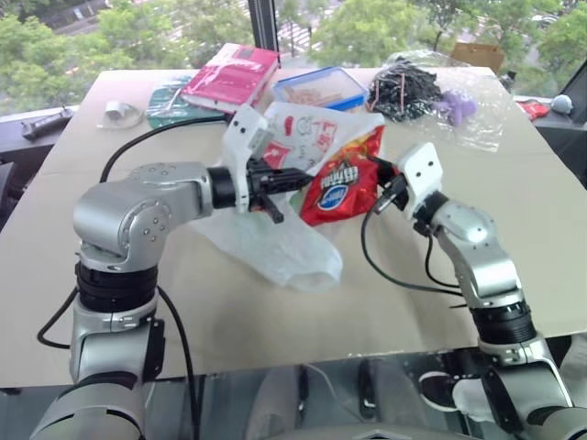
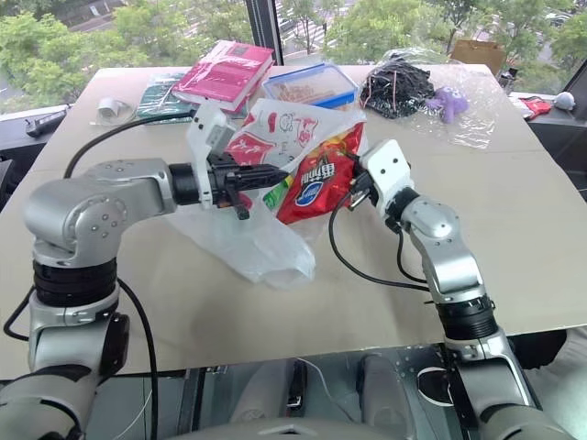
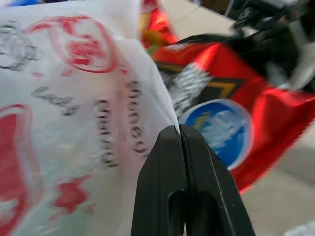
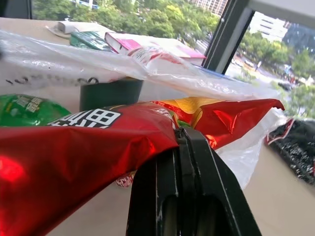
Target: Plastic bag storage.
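The plastic bag (image 1: 275, 243), thin, white and crinkly with red print, hangs lifted at its top edge, its lower part draped on the bench (image 1: 275, 321).

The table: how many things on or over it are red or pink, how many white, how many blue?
Red or pink: 2, the snack packet and the book
White: 2, the plastic bag and the small roll
Blue: 1, the lidded box
Total: 5

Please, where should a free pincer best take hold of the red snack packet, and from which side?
Probably the crimped top edge of the red snack packet, approached from the robot's right side. That edge is flat and thin, and the right pincer already pinches it there. Its other side lies against the plastic bag, which the left pincer holds.
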You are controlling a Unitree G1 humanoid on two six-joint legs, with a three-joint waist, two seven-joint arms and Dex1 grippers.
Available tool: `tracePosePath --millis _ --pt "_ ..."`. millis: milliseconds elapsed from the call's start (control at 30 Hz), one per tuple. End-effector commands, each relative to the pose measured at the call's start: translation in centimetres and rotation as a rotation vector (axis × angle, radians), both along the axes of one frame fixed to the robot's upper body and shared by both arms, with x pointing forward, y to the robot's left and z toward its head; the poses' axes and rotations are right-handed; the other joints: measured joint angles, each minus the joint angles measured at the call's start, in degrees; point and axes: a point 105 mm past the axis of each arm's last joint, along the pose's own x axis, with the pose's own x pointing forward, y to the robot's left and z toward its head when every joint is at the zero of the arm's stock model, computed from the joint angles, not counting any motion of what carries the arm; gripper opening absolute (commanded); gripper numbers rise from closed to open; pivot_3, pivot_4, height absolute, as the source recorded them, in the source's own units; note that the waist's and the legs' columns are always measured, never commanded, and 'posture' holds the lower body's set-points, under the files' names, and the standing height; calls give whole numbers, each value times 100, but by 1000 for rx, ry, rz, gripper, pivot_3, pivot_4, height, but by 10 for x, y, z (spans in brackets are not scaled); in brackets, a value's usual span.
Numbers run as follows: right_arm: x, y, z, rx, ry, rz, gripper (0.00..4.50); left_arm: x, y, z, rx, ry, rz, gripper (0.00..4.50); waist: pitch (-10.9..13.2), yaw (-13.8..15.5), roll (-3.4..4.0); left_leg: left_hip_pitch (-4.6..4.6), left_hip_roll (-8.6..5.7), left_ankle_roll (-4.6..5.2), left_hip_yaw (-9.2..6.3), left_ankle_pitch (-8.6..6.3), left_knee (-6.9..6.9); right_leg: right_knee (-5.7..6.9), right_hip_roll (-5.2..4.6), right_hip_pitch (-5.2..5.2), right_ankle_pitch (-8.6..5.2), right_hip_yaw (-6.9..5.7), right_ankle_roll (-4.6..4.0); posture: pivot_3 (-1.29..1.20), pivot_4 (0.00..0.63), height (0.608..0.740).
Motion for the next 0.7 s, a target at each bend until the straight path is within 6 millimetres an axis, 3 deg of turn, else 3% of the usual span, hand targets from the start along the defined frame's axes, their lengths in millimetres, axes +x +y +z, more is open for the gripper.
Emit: tracePosePath --millis 33,267,433,567,700 --pt "-1 25 21 53 -74 28 53 2 -5 30 -83 -68 11 0 0 -5 0 1 -2 -1 0 1 0 2 1 0 0 0 0 0 150 740" --pt "2 77 26 108 -83 71 53 16 -6 56 -224 -84 88 0 0 -22 1 0 -6 -4 0 2 0 6 1 -3 0 0 0 0 150 740" --pt "1 114 3 50 -38 152 53 19 -4 63 -277 -98 117 0 0 -35 2 1 -7 -6 -1 4 -2 8 1 -4 1 0 -1 0 150 740" --pt "3 134 -6 14 -38 182 53 20 -4 66 -302 -98 119 0 1 -47 3 3 -8 -13 -4 7 -2 13 1 -5 1 -1 -2 0 150 740" --pt "23 153 -6 3 -41 106 53 22 4 54 -281 -64 151 0 1 -114 4 5 -11 -24 -3 14 -2 29 0 -13 1 4 -3 0 150 740"
